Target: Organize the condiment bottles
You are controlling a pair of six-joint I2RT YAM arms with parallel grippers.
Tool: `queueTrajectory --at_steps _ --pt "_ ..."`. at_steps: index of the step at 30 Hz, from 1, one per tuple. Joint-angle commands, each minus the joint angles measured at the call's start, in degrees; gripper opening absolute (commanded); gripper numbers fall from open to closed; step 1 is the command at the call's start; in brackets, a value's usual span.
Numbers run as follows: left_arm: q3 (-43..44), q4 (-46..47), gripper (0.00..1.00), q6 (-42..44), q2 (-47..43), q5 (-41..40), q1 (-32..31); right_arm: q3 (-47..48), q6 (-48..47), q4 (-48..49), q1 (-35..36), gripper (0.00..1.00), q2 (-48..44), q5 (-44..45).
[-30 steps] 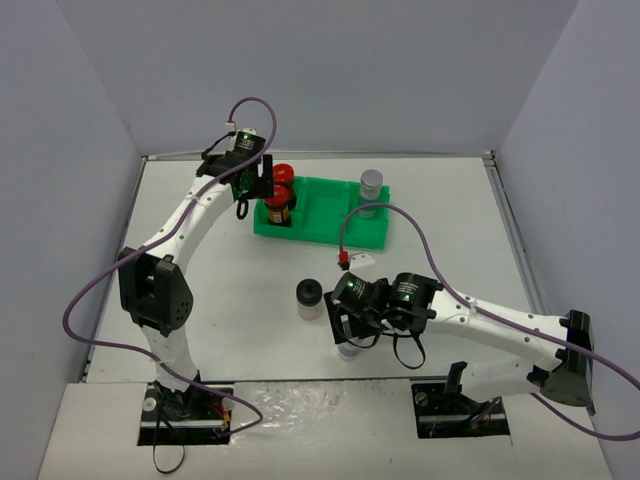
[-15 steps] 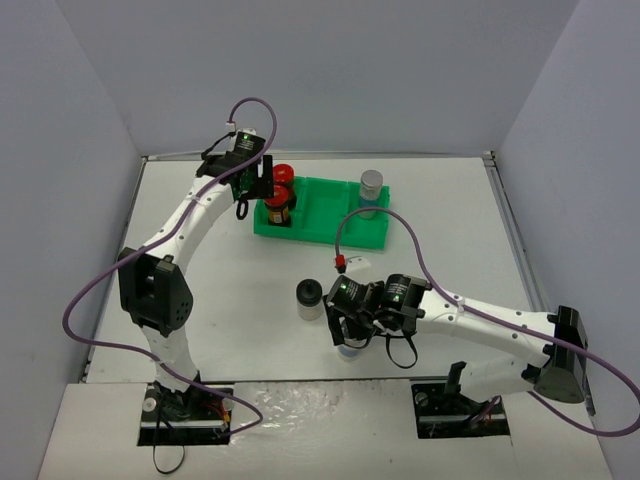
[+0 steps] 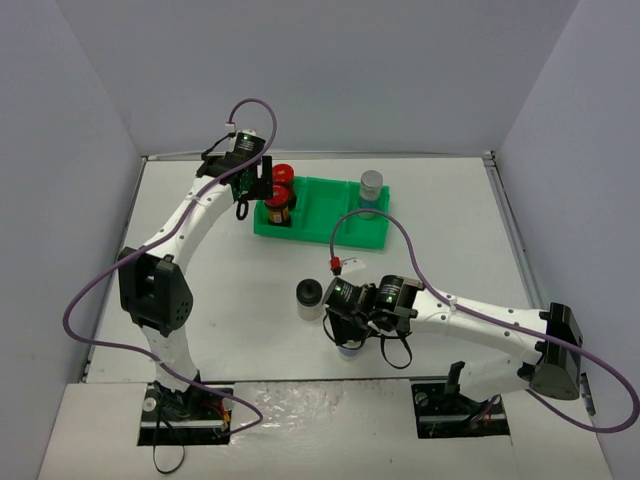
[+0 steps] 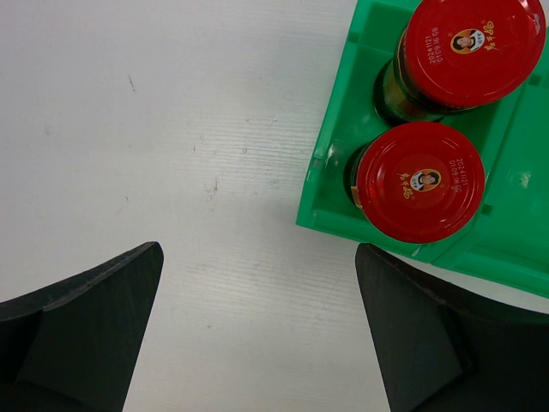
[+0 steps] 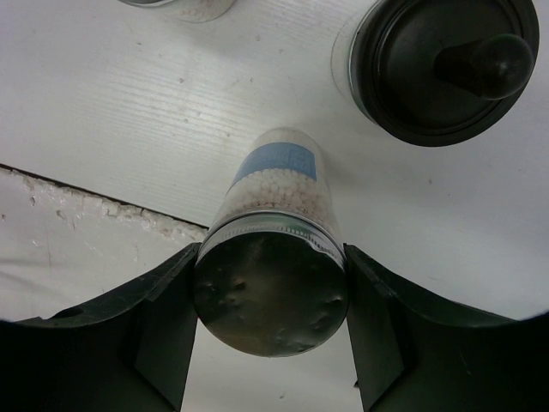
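Two red-capped condiment bottles (image 3: 279, 195) stand in the left compartment of the green tray (image 3: 325, 228); the left wrist view shows one (image 4: 419, 181) in front of the other (image 4: 467, 47). A silver-capped bottle (image 3: 371, 188) stands in the tray's right compartment. My left gripper (image 3: 252, 188) hangs open (image 4: 257, 318) over bare table just left of the tray. My right gripper (image 3: 346, 335) is shut on a silver-capped bottle with a blue label (image 5: 270, 287), both fingers pressed on its cap. A black-capped bottle (image 3: 309, 297) stands beside it (image 5: 442, 64).
The table's front edge (image 5: 86, 206) runs just under the right gripper. Part of another pale jar (image 5: 184, 7) shows at the top of the right wrist view. Grey walls close in the table on three sides.
The right gripper's jaws have closed onto the silver-capped bottle, and the arm has shifted slightly left. The left arm has not moved.
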Motion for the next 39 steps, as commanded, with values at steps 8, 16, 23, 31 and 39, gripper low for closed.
queueTrajectory --at_steps 8,16,23,31,39 --pt "0.9 1.2 0.93 0.4 -3.9 -1.1 0.8 21.6 -5.8 -1.7 0.3 0.0 2.6 5.2" --pt "1.2 1.2 0.93 0.3 -3.7 -0.9 0.9 30.6 -8.5 -2.6 -6.3 0.0 7.2 12.0" --pt "2.2 1.0 0.94 0.2 -3.1 -0.3 0.9 36.7 -12.7 -2.0 -15.5 0.0 11.3 17.7" --pt "2.2 0.9 0.94 0.2 -3.2 -0.5 0.9 41.6 -15.6 0.1 -20.6 0.0 16.9 18.8" --pt "2.0 0.9 0.93 0.4 -3.5 -0.6 0.9 38.6 -16.5 7.6 -29.7 0.0 19.4 16.5"
